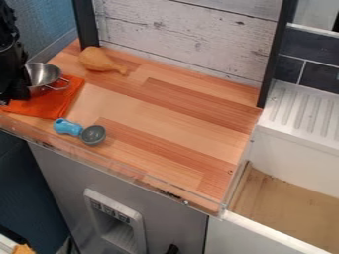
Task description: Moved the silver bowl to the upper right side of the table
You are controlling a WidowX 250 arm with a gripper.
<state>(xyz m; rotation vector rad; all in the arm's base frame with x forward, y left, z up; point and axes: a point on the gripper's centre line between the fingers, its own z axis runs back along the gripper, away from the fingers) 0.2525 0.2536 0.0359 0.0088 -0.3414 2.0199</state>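
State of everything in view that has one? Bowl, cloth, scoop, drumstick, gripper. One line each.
silver bowl: open side up, on the cloth, partly hidden; grasped or not, can't tell
orange cloth: folded, under the bowl
blue-handled scoop: lying down, cup facing up
toy drumstick: lying on its side
gripper: at the left edge, at the bowl; holding it or not, can't tell

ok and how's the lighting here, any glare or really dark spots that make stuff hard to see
In the camera view, highlights sit on the silver bowl, with small glints along the clear strip at the counter's front edge; the black end effector is so dark its parts merge; shadows on the wooden counter look soft.
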